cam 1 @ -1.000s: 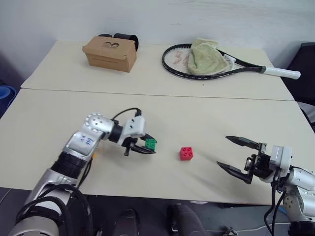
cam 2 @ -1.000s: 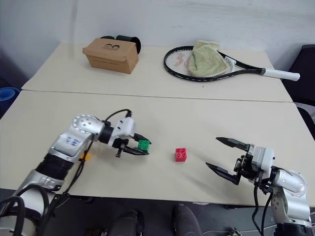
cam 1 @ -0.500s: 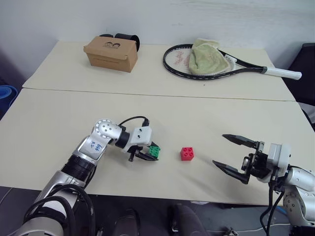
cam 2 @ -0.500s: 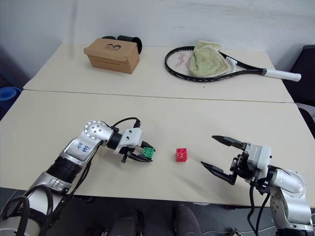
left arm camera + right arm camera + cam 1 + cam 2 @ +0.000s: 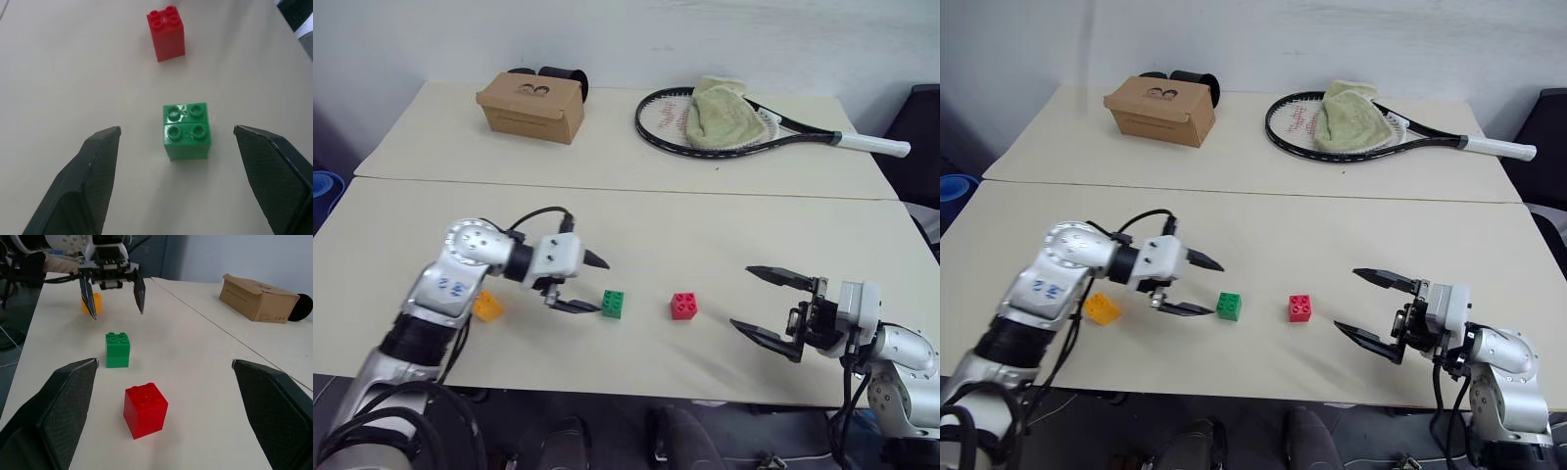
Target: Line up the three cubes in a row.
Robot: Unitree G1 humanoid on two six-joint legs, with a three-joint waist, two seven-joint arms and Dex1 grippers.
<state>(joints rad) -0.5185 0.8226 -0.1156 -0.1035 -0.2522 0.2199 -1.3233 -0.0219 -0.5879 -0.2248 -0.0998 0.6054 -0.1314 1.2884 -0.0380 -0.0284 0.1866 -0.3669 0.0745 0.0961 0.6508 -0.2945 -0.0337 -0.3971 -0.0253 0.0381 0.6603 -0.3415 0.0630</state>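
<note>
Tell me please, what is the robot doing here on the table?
It is lining up three small toy bricks. The left gripper is open just beside the green brick, which stands free on the table, apart from the fingers. The red brick stands a little further to the right, and the orange-yellow brick lies on the left, near the left arm. The right gripper hangs open near the red brick, holding nothing.

Cardboard box [image 5: 530, 106] far back; tennis racket [image 5: 744, 129] (green towel [image 5: 722, 113] draped over it).
</note>
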